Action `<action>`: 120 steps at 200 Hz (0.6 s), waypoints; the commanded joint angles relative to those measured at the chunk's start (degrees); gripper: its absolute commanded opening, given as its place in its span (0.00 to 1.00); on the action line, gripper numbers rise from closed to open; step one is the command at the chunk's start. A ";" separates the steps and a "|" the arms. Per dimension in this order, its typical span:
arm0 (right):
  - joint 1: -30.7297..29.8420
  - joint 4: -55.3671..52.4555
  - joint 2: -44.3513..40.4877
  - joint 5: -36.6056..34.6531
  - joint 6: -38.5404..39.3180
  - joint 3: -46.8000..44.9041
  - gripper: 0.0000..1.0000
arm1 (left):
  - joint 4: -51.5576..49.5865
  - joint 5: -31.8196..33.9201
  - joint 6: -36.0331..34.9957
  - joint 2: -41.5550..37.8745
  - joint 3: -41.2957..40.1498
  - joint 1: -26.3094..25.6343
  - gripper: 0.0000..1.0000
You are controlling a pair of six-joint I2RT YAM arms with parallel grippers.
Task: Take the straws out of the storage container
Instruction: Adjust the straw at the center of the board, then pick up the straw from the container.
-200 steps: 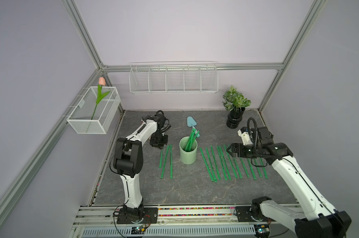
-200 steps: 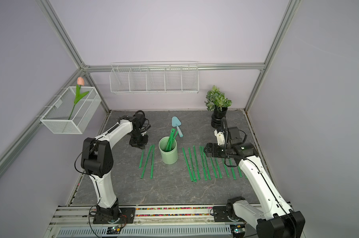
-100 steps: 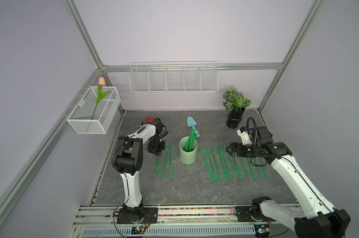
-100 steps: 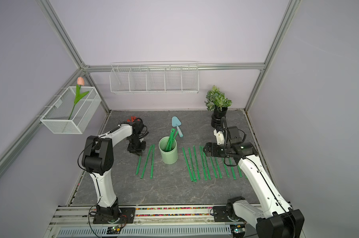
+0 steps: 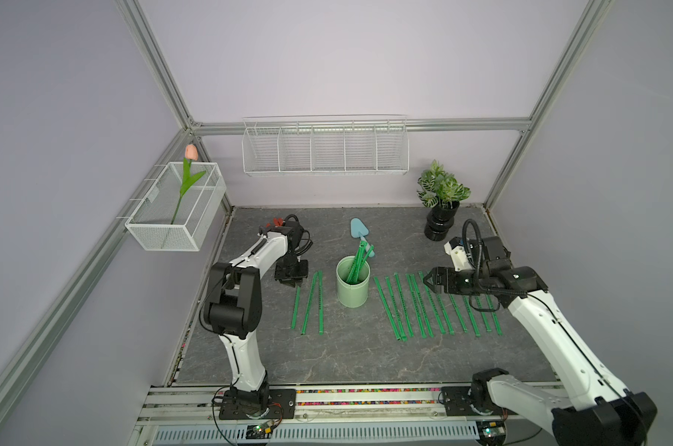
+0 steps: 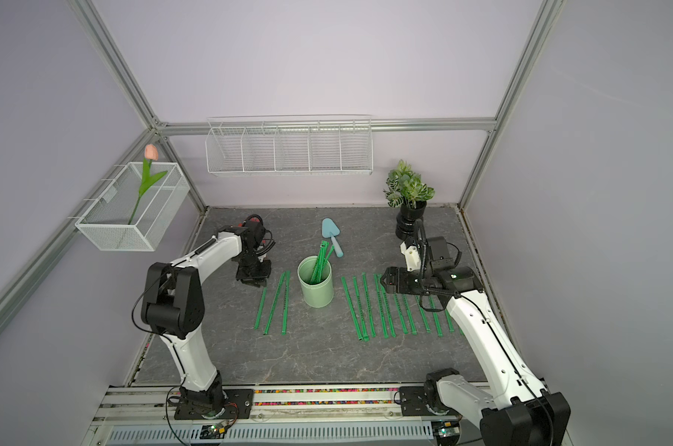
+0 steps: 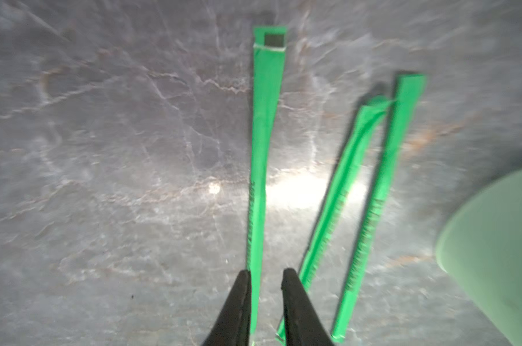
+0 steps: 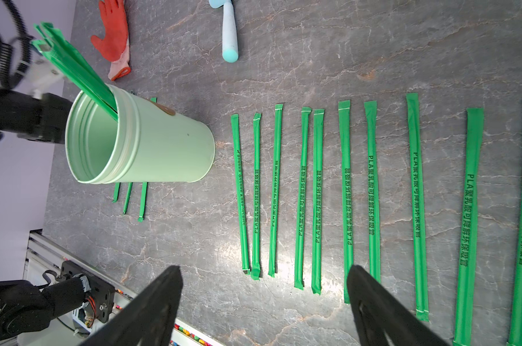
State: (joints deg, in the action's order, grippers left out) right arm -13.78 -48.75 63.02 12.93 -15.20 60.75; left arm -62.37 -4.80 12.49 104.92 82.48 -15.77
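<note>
The storage container (image 5: 352, 287) (image 6: 315, 287) (image 8: 164, 149), a pale mint cup, stands upright mid-table with a few straws (image 5: 357, 262) (image 8: 74, 66) leaning out of it. Three straws (image 5: 310, 301) (image 7: 262, 149) lie left of it and several more straws (image 5: 423, 305) (image 8: 316, 194) lie in a row to its right. My left gripper (image 5: 293, 285) (image 7: 265, 278) sits low over the far end of the leftmost straw. Its jaws are slightly apart; the straw rests on the table below them. My right gripper (image 5: 427, 282) (image 8: 262, 269) hovers wide open over the right row, holding nothing.
A blue trowel (image 5: 360, 229) lies behind the cup and a red glove (image 8: 114, 39) lies at the back left. A potted plant (image 5: 441, 208) stands at the back right. Wire baskets (image 5: 325, 148) hang on the back wall and on the left wall (image 5: 176, 208).
My left gripper has come leftward and down with the leftmost straw, and its jaws have parted from it. The right arm has stayed still.
</note>
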 commanded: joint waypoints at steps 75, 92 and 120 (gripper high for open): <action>-0.28 0.70 -0.27 -0.01 -1.56 1.37 0.89 | 16.06 -7.15 1.91 -21.37 -1.27 -15.61 0.32; -0.28 0.54 -0.18 -0.09 -1.60 1.80 0.89 | 17.82 -7.90 2.10 -19.52 -1.15 -16.63 0.31; -0.28 -0.02 -0.18 -0.40 -1.53 1.93 0.89 | 20.23 -8.46 1.96 -16.82 -0.45 -19.43 0.31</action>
State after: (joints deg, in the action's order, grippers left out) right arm -13.78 -48.56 63.02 12.91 -16.23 61.30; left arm -45.89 -12.10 14.15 85.67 82.28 -33.17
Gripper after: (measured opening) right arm 0.891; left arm 0.309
